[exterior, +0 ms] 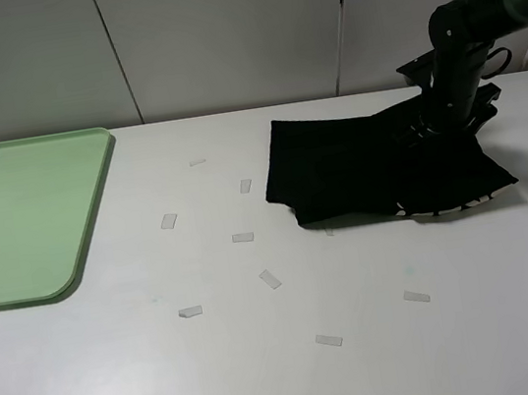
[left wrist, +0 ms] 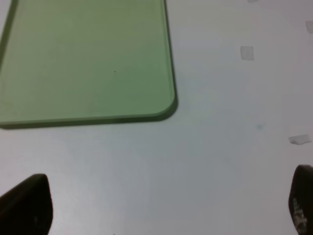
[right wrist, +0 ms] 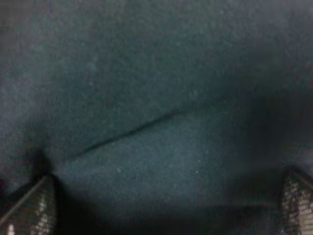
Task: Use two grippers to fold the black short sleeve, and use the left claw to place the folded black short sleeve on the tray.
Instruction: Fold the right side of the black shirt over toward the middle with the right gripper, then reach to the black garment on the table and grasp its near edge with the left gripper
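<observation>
One green tray [exterior: 28, 213] lies bare, black short sleeve [exterior: 359, 168] well apart.

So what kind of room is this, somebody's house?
Probably a robot test lab, not a house: a bare white table dotted with tape markers, a black robot arm, and plain wall panels behind.

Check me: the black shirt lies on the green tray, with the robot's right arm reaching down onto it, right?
No: the black shirt lies on the white table, well right of the green tray, with the right arm reaching down onto it. The exterior high view shows this.
</observation>
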`<state>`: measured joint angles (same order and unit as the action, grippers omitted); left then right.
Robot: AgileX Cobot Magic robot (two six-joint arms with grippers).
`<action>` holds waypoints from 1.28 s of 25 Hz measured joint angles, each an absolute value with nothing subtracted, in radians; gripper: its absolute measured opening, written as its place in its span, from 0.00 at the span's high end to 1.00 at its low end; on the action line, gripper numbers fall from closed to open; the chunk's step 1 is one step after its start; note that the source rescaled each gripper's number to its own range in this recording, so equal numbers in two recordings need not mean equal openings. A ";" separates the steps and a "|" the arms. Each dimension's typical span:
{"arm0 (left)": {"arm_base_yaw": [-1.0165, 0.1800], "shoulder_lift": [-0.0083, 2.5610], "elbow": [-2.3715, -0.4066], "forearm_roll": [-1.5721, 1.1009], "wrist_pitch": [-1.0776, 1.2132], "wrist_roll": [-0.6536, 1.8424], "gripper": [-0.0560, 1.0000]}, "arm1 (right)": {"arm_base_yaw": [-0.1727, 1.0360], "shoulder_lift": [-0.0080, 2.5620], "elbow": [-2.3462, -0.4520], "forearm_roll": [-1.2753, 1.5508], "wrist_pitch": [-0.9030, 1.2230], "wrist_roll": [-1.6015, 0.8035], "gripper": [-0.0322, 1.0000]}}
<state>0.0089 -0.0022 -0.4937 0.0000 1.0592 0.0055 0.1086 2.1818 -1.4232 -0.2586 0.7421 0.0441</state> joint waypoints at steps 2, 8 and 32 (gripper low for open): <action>0.009 -0.002 -0.494 0.000 1.059 0.006 0.04 | 0.109 2.172 -1.423 -0.259 0.750 0.045 0.00; 0.009 -0.002 -0.494 0.000 1.059 0.006 0.04 | 0.109 2.026 -1.424 -0.241 0.874 0.064 0.00; 0.009 -0.002 -0.494 0.000 1.059 0.006 0.04 | 0.109 1.116 -0.994 -0.045 1.217 0.066 0.00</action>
